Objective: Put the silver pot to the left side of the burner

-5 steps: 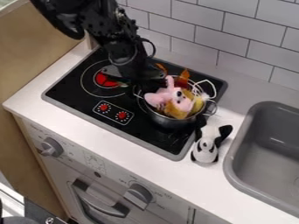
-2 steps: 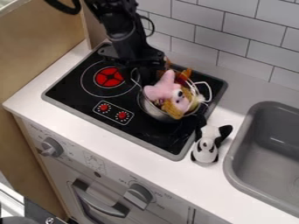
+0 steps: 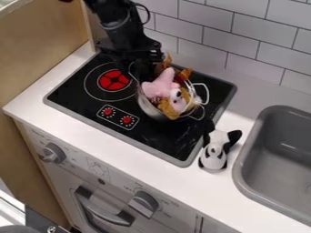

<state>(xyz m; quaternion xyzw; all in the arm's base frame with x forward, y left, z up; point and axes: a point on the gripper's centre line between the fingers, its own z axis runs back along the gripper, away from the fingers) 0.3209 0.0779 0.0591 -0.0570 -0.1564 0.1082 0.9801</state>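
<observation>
The main risk is a spill: the silver pot (image 3: 149,108) seems to lean toward the near right corner of the cooktop (image 3: 182,164), and the pink toy (image 3: 161,83) and the brown-and-white toy (image 3: 173,108) are heaped above its rim. A jerk or more tilt could tip them out. A hold at the rim's far left, beside the hand (image 3: 143,63), would be off-centre, so the loaded pot could swivel. I cannot tell whether the hand is wide, narrow or closed on the pot, nor whether the pot's base touches the cooktop. A low base could scrape if dragged.

The pot is right of the burner (image 3: 113,80), just beside its ring, so the task looks unfinished. The way left crosses the burner; the cooktop's left edge is near its far side, leaving a slim margin, and overshooting could leave the base straddling the raised border. The 2 red knobs (image 3: 108,112) (image 3: 127,119) lie toward the near edge, so a path along the far half suits better, short of the tiled wall (image 3: 188,27). The panda toy (image 3: 213,152) stands on the worktop (image 3: 159,170), outside the near right corner, away from that path.
</observation>
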